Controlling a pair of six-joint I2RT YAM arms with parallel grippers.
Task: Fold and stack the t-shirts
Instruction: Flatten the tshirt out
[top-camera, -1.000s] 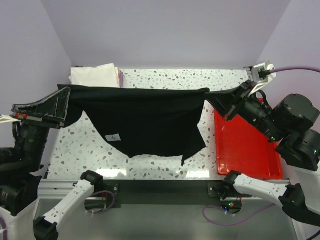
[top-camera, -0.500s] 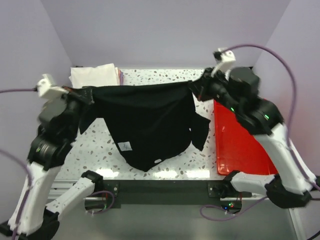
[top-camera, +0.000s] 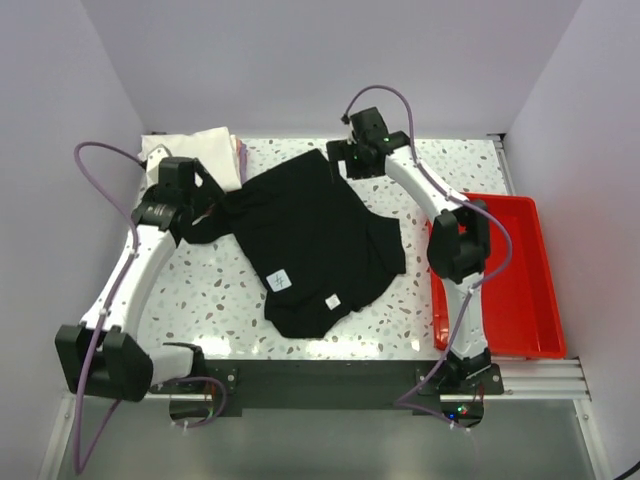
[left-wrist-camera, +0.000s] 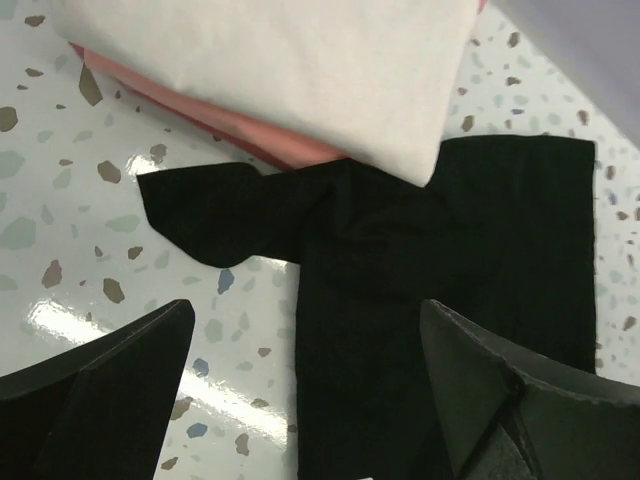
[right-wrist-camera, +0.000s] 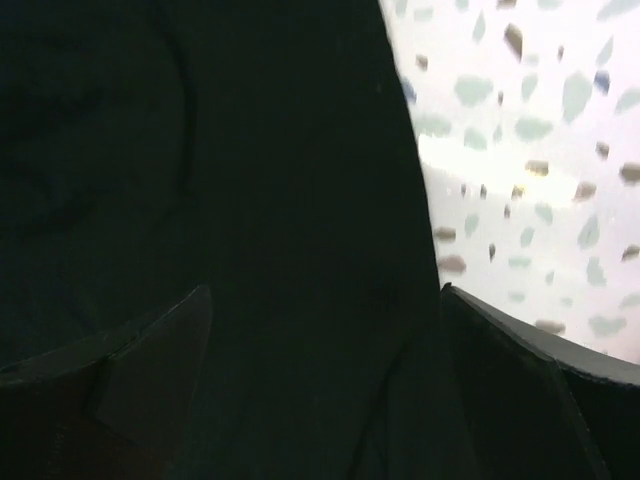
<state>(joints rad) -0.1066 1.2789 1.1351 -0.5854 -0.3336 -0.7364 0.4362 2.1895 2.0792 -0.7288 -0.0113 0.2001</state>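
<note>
Two tools apart: left tool (left-wrist-camera: 305, 312), right tool (right-wrist-camera: 325, 292), over rumpled soft black t-shirt (top-camera: 315, 235).

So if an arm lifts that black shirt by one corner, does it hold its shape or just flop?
Probably flops: the black shirt lies rumpled, one sleeve creased and twisted. Likely light, since it is thin cloth lying nearly flat. Pushed, it would probably bunch up rather than slide whole, as its folds suggest.
</note>
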